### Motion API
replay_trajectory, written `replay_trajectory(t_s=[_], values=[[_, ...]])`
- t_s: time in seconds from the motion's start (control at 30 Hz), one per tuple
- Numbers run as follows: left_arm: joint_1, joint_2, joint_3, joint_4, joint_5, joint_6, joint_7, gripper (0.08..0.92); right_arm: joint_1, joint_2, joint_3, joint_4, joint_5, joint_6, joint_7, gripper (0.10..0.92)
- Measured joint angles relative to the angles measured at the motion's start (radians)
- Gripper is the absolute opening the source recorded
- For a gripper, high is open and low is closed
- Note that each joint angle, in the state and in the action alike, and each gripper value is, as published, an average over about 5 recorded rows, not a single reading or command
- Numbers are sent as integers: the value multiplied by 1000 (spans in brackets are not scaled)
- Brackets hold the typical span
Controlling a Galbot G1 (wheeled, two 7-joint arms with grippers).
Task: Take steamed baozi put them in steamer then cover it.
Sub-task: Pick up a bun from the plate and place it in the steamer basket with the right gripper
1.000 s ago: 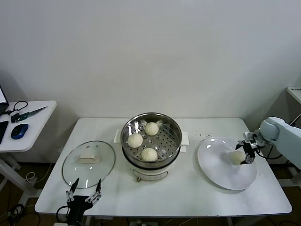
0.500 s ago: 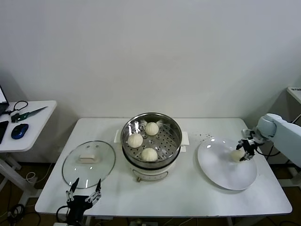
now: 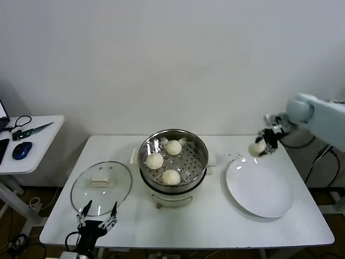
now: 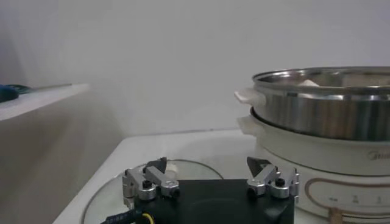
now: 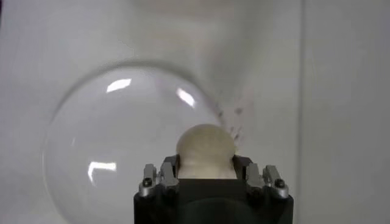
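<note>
The steel steamer (image 3: pixel 173 162) stands mid-table with three baozi (image 3: pixel 171 176) on its perforated tray; its pot wall also shows in the left wrist view (image 4: pixel 329 109). My right gripper (image 3: pixel 262 144) is shut on the fourth baozi (image 3: pixel 257 147) and holds it in the air above the far edge of the white plate (image 3: pixel 261 188). In the right wrist view the baozi (image 5: pixel 205 151) sits between the fingers above the plate (image 5: pixel 122 152). The glass cover (image 3: pixel 102 187) lies flat left of the steamer. My left gripper (image 3: pixel 97 220) is open, parked at the table's front edge by the cover.
A side table (image 3: pixel 27 145) at the far left holds a blue mouse (image 3: pixel 21 150) and scissors (image 3: pixel 24 129). Dark specks (image 3: pixel 235 156) lie on the table behind the plate. A wall stands close behind the table.
My right gripper has lifted the fourth baozi off the plate and carried it up and toward the steamer. The plate now holds nothing. The left arm has moved only slightly.
</note>
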Motion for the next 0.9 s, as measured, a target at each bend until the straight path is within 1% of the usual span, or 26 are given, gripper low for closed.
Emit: replay_trajectory(t_s=[0.2,0.37,0.6,0.9], values=[[-3,6,2,-8,-8,4,0,823,199,87,-108,160,185,-89,30,602],[0,10,2,-11,-13,5,-1,823,246,160,-143,247,270,-160,85,602],[6,16,-4,-11,-19,4,-2,823,189,252,-149,287,308,-249,173,599],[1,15,-5,-10,-20,6,-2,823,64,331,-115,258,291,-323,265,602]])
